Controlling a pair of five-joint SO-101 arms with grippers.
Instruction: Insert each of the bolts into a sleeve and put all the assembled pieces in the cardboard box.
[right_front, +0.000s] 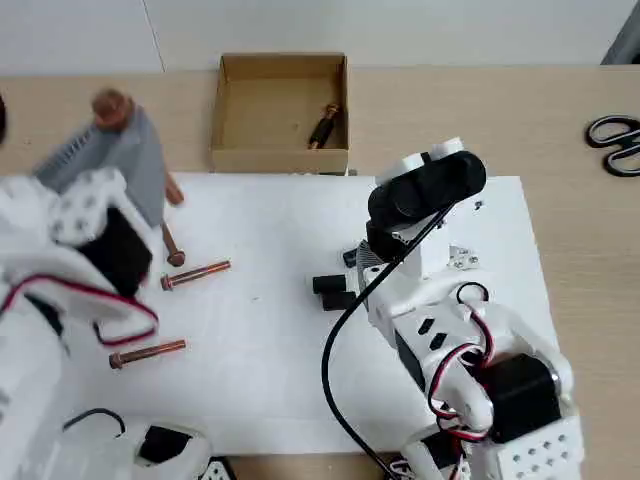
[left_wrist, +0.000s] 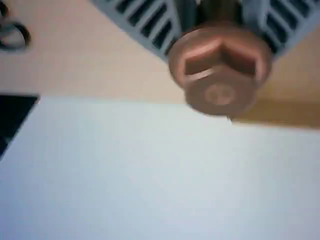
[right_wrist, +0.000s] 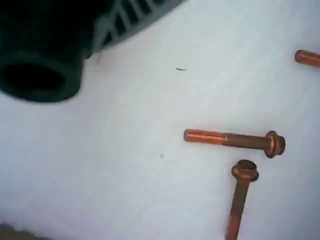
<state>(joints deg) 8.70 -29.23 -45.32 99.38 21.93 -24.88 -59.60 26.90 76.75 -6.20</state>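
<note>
Left jaws clamped around bolt (left_wrist: 220, 65); right jaws gripping sleeve (right_wrist: 40, 70). Bolt to be lined up with sleeve opening before insertion; sleeve to be held steady.

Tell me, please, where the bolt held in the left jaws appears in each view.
High view: held bolt upper left, left of the cardboard box.
Left wrist view: its head close up, between the ribbed jaws.
Right wrist view: other bolts lying loose.
Shared landmark: the white sheet.
</note>
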